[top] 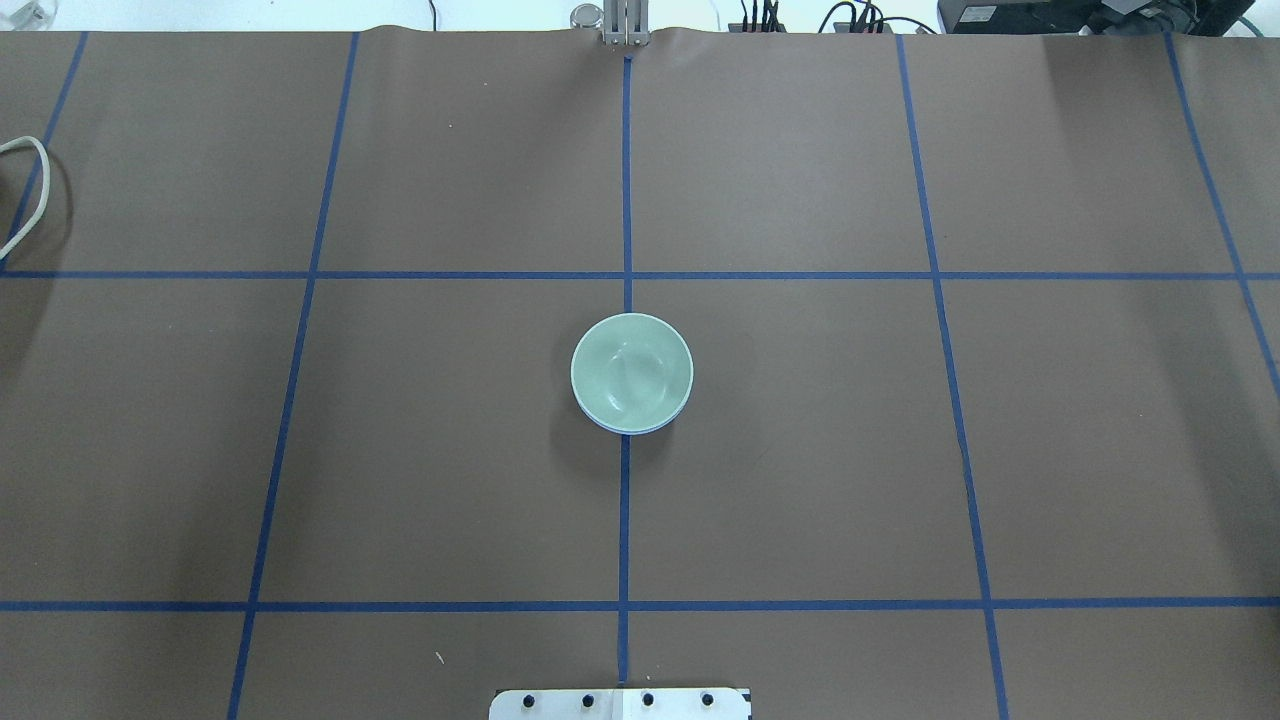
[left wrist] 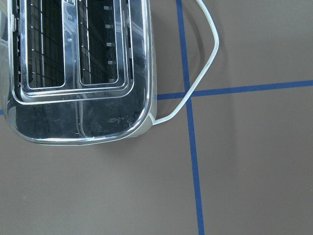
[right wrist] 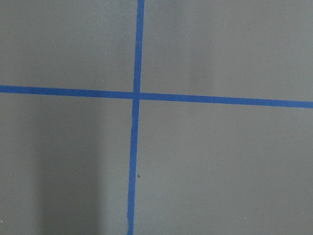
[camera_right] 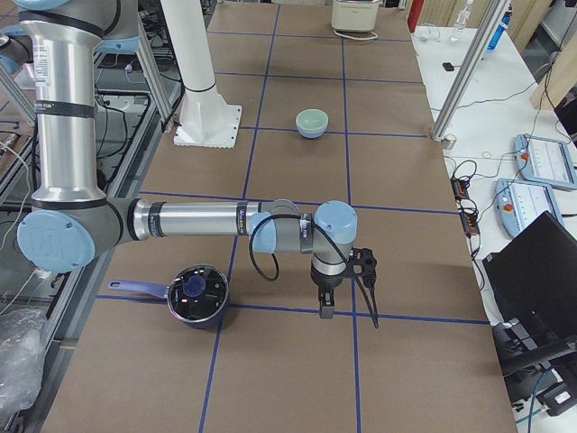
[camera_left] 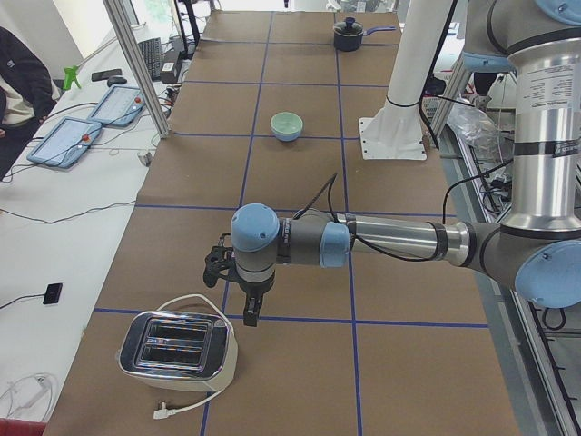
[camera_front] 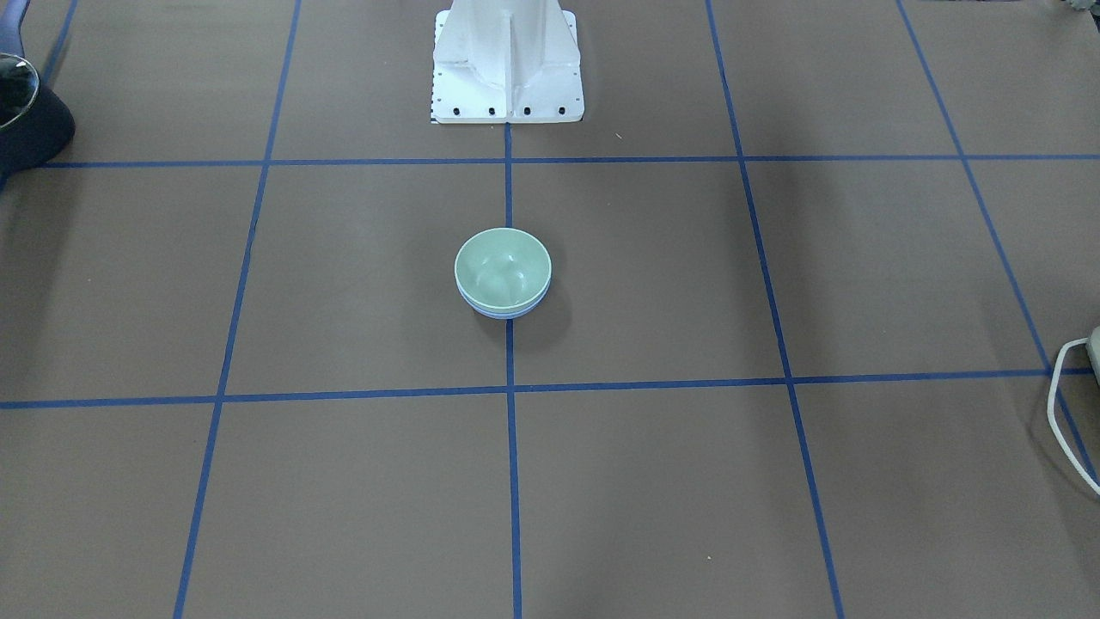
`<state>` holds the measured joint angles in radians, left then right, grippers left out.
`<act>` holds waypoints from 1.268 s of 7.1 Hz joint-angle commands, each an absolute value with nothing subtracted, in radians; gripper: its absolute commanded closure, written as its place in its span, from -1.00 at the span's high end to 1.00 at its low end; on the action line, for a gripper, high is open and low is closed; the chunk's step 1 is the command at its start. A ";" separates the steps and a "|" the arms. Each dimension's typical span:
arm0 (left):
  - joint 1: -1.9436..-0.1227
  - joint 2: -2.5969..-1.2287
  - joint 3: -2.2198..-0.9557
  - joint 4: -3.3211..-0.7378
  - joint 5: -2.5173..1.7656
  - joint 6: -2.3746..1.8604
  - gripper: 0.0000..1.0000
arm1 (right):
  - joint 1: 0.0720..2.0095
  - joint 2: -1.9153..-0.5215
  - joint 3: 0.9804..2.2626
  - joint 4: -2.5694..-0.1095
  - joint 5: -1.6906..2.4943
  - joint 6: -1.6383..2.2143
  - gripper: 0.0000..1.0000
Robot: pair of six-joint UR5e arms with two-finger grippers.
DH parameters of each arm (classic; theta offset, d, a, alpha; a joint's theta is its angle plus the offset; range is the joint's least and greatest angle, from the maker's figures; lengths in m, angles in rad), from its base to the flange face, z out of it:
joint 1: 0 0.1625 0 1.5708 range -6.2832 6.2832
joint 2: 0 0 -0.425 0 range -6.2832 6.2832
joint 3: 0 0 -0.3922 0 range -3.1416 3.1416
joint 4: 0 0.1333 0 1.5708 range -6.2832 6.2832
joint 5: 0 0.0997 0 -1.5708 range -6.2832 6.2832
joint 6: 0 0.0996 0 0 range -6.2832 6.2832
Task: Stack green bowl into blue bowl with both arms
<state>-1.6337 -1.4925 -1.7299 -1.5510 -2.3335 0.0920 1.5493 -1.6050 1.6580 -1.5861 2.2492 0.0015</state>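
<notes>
The green bowl [camera_front: 503,268] is sitting nested inside the blue bowl [camera_front: 504,315], with just a sliver of blue rim peeking out, straight out in front of the white pedestal [camera_front: 507,69]. The left gripper [camera_left: 234,295] and right gripper [camera_right: 347,302] are hanging low, well away from the pedestal on opposite sides, and honestly I can't tell whether either pincer's fingers are apart or together
</notes>
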 commanded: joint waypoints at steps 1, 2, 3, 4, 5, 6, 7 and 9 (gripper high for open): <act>-1.635 -1.483 -1.730 -1.551 -2.335 0.092 0.97 | 1.549 -1.605 1.658 -1.586 2.256 0.002 1.00; -1.635 -1.482 -1.732 -1.551 -2.335 0.092 0.97 | 1.549 -1.606 1.658 -1.586 2.261 0.002 1.00; -1.635 -1.482 -1.730 -1.552 -2.333 0.092 0.97 | 1.549 -1.606 1.658 -1.586 2.272 0.003 1.00; -1.637 -1.482 -1.735 -1.552 -2.335 0.092 0.97 | 1.549 -1.606 1.658 -1.586 2.272 0.002 1.00; -1.637 -1.471 -1.739 -1.552 -2.335 0.092 0.97 | 1.549 -1.606 1.658 -1.586 2.278 0.002 1.00; -1.637 -1.471 -1.738 -1.552 -2.333 0.092 0.97 | 1.549 -1.606 1.658 -1.586 2.279 0.002 1.00; -1.637 -1.471 -1.738 -1.552 -2.333 0.092 0.97 | 1.549 -1.606 1.660 -1.586 2.279 0.002 1.00; -1.637 -1.471 -1.740 -1.552 -2.333 0.092 0.97 | 1.549 -1.606 1.664 -1.586 2.281 0.002 1.00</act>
<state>-1.6368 -1.4712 -1.7390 -1.5524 -2.3333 0.0920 1.5493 -1.6061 1.6620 -1.5861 2.2803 0.0016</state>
